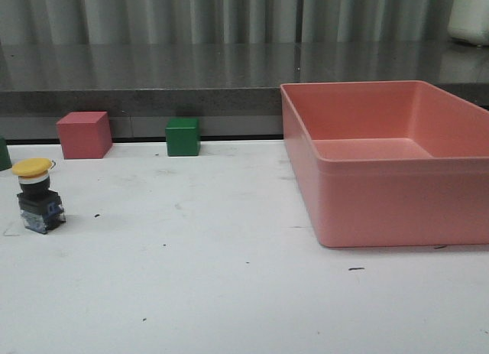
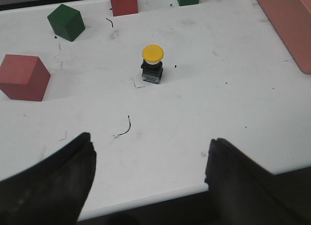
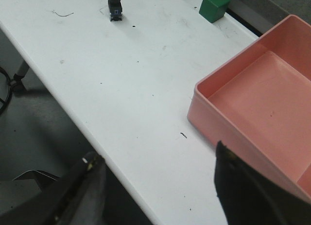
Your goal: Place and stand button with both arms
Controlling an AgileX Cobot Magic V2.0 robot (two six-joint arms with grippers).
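Note:
The button stands upright on the white table at the far left, yellow cap on top and dark blocky base below. It also shows upright in the left wrist view and far off in the right wrist view. My left gripper is open and empty, held over the table's near edge, well short of the button. Open too and holding nothing, my right gripper hangs over the table's near edge beside the pink bin. Neither arm shows in the front view.
A large pink bin fills the right side of the table. A red cube and a green cube sit at the back. Another red cube and green cube lie left of the button.

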